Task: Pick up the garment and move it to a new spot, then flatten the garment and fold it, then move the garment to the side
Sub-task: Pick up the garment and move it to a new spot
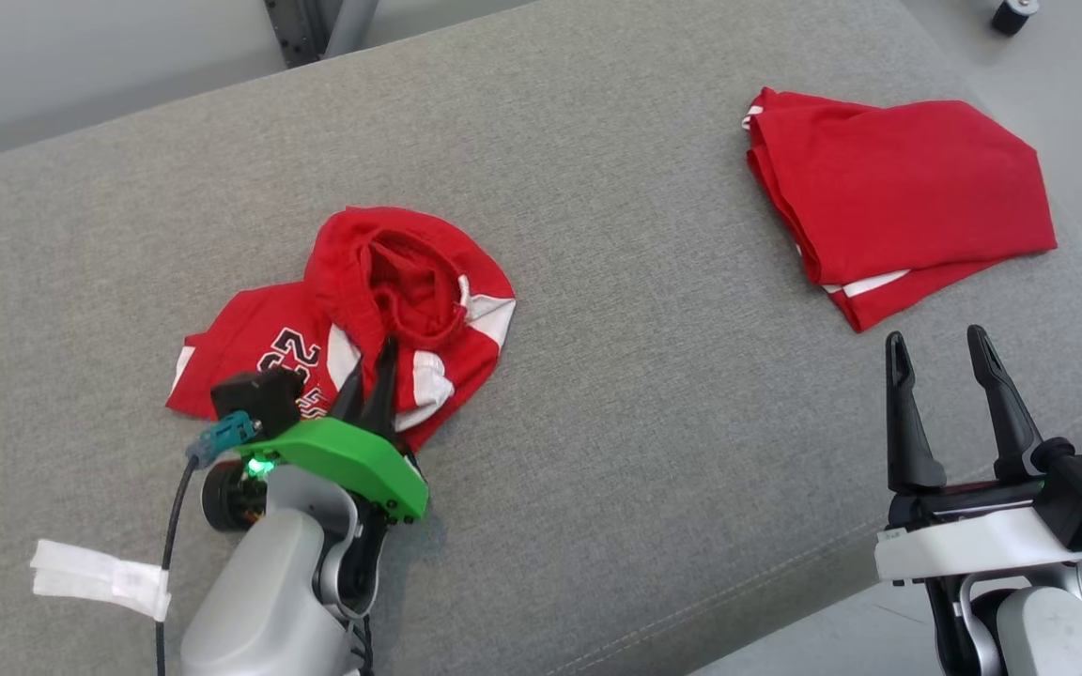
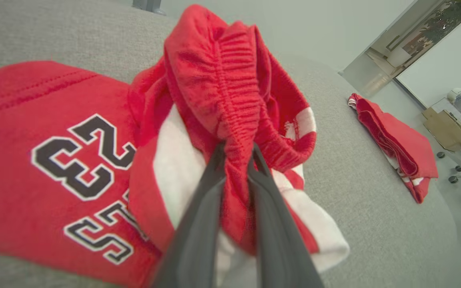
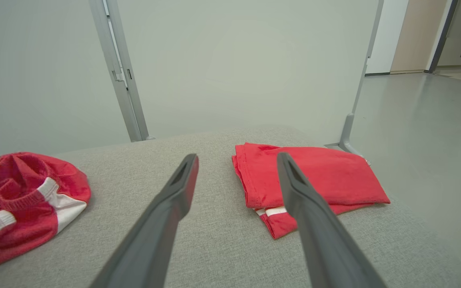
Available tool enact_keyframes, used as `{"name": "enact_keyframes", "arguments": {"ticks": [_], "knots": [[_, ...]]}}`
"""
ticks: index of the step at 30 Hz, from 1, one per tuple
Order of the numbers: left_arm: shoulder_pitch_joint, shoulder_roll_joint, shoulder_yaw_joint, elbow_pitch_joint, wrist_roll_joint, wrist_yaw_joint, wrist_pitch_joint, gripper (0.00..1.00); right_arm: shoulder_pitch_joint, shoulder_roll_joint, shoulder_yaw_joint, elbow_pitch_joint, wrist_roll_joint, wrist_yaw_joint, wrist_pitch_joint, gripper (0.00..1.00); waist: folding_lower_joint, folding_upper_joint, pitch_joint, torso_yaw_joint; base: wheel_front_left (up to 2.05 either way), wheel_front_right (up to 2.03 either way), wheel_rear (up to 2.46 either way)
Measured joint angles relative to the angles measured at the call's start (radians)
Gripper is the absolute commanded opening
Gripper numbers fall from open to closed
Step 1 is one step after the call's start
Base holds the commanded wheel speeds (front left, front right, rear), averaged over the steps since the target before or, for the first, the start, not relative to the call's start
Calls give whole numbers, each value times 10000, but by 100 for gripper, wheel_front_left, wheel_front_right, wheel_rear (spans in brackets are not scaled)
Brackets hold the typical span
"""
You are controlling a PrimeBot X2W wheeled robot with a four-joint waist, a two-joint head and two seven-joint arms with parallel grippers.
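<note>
A crumpled red garment (image 1: 391, 291) with white stripes and a black-and-white number print lies on the grey cushion at the left. My left gripper (image 1: 374, 361) is shut on its ribbed red waistband (image 2: 234, 120), a fold of which stands pinched between the two dark fingers (image 2: 198, 224). The garment (image 3: 26, 196) also shows at the left of the right wrist view. My right gripper (image 1: 937, 343) hovers open over the cushion's near right part, with nothing between its fingers (image 3: 174, 200).
A second red garment (image 1: 888, 202), folded flat, lies at the cushion's far right (image 3: 314, 180) (image 2: 394, 144). The grey cushion (image 1: 616, 282) drops off at its front and right edges. A white tag (image 1: 100, 573) hangs from my left arm's cable. A metal frame post (image 3: 122, 80) stands behind.
</note>
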Motion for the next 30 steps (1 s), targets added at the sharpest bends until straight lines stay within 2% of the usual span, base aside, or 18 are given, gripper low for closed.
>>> {"name": "enact_keyframes", "arguments": {"ticks": [3, 4, 5, 8, 11, 12, 14, 17, 21, 24, 30], "knots": [[263, -33, -105, 249, -113, -33, -134, 2, -3, 4, -8, -6, -63, 0, 0, 100, 0, 0, 15, 224, 0, 0, 0], [327, -40, -150, 293, -134, -63, -236, 66, -1, 8, -13, -8, -88, 0, 0, 100, 0, 0, 1, 317, 0, 0, 0], [393, -42, -224, 339, -132, -92, -320, 100, 2, 4, -25, -6, -92, 0, 0, 100, 0, 0, -23, 415, 0, 0, 0], [715, -61, -324, 451, -19, -117, -629, 100, 63, 8, 54, 8, -153, 0, 0, 100, 0, 0, -163, 744, 0, 0, 0], [1105, -29, -174, 111, 558, 79, -792, 100, 265, 15, 54, 17, -192, 0, 0, 100, 0, 0, -392, 1088, 0, 0, 0], [1480, 35, 353, -991, 1436, 318, -796, 100, 435, 15, 58, 21, -203, 0, 0, 100, 0, 0, -569, 1328, 0, 0, 0], [2075, 40, 1005, -2155, 2180, 460, -828, 100, 586, 13, 107, 56, -209, 0, 0, 100, 0, 0, -756, 1575, 0, 0, 0], [3328, 59, 1540, -3310, 3534, 514, -826, 100, 801, 12, 238, 56, -176, 0, 0, 100, 0, 0, -1085, 1910, 0, 0, 0], [4380, -48, 2270, -4481, 4353, 625, -826, 100, 1104, 13, 477, 48, -174, 0, 0, 100, 0, 0, -1523, 2343, 0, 0, 0], [4973, -67, 2656, -5264, 4431, 633, -825, 100, 1242, 17, 616, 35, -180, 0, 0, 100, 0, 0, -1812, 2661, 0, 0, 0], [6002, -84, 2700, -6144, 4176, 1250, -826, 100, 1853, 13, 709, 4, -261, 0, 0, 100, 0, 0, -2447, 3121, 0, 0, 0]]}}
